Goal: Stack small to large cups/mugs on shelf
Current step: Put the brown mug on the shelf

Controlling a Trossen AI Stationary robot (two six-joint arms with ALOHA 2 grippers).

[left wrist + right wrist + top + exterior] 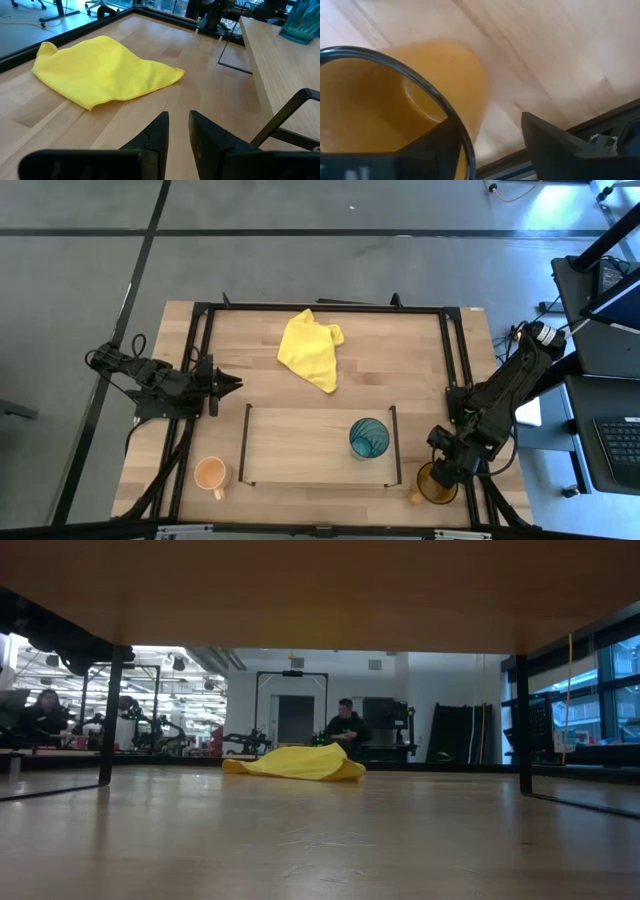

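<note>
The amber-brown translucent mug (437,483) stands on the table just right of the shelf (300,445), with its handle (413,497) toward the near-left. My right gripper (447,468) is open right over it. In the right wrist view one finger (427,147) is inside the mug (420,85) and the other (555,145) is outside its wall. The teal ribbed tumbler (369,438) stands upright on the shelf's right part. The pale-orange mug (211,473) stands on the table left of the shelf. My left gripper (232,383) is partly open and empty at the table's left. My right gripper comes at the amber mug's rim (462,135) from above, slanting, one finger inside and one outside. Bare table shows between the outer finger and the mug's wall. Whether the inner finger touches the wall, I cannot tell. The mug stands on the table.
A crumpled yellow cloth (312,348) lies on the table beyond the shelf, also in the left wrist view (100,70) and the low view (300,762). The shelf's black uprights (395,442) stand at its short ends. People sit in the room behind (345,725).
</note>
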